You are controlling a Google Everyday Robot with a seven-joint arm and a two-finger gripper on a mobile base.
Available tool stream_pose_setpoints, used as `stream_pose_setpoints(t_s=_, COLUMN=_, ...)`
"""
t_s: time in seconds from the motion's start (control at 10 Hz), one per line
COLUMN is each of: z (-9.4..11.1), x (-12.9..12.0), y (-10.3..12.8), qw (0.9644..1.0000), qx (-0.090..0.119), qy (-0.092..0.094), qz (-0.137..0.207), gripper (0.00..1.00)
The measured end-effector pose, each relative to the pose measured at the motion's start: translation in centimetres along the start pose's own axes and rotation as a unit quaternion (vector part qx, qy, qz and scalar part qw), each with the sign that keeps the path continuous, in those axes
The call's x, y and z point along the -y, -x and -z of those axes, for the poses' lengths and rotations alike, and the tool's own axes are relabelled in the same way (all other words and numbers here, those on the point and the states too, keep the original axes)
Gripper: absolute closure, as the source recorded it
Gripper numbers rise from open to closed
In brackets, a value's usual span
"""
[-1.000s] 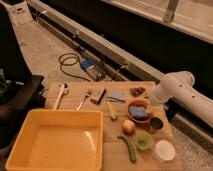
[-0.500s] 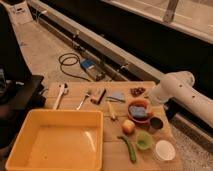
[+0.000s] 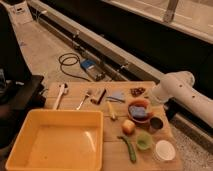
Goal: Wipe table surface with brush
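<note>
table surface (image 3: 113, 159) spans the lower centre, planks running left-right | yellow tray (image 3: 22, 150) on its left half | white-handled tool (image 3: 60, 95) and dark short tool (image 3: 99, 96) behind the tray | red bowl (image 3: 138, 111) right of centre | gripper (image 3: 154, 96) at the table's right edge, just above the bowl; open or closed cannot be told

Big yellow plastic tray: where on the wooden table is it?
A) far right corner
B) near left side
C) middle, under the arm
B: the big yellow plastic tray fills the near left of the light brown wooden table surface; the gripper, ending the white arm, is at the right edge.
</note>
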Motion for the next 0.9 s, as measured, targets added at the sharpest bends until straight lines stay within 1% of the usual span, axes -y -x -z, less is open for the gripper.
stream_pose_setpoints(t_s=0.1, z=0.4, x=0.2, y=0.4, qw=0.9998, qx=-0.005, qy=-0.001, qz=0.022, gripper=0.38)
stream_pose_setpoints(t_s=0.2, z=0.7, x=0.7, y=1.2, qw=0.9985, qx=-0.01, qy=-0.001, qz=0.054, gripper=0.38)
stream_pose_setpoints(t_s=0.3, z=0.8, x=1.7, y=2.7, qw=0.9928, qx=-0.019, qy=0.007, qz=0.118, gripper=0.38)
stream_pose_setpoints(t_s=0.4, z=0.7, x=2.5, y=4.0, qw=0.9872, qx=-0.023, qy=0.014, qz=0.157, gripper=0.38)
stream_pose_setpoints(t_s=0.5, z=0.2, x=3.7, y=5.5, qw=0.9808, qx=-0.026, qy=0.022, qz=0.192, gripper=0.38)
stream_pose_setpoints(t_s=0.6, z=-0.6, x=5.2, y=7.8, qw=0.9728, qx=-0.024, qy=0.032, qz=0.228, gripper=0.38)
stream_pose_setpoints(t_s=0.8, z=-2.1, x=6.3, y=11.1, qw=0.9597, qx=-0.022, qy=0.042, qz=0.277, gripper=0.38)
stream_pose_setpoints(t_s=0.9, z=-3.2, x=6.4, y=13.6, qw=0.9493, qx=-0.021, qy=0.045, qz=0.311, gripper=0.38)
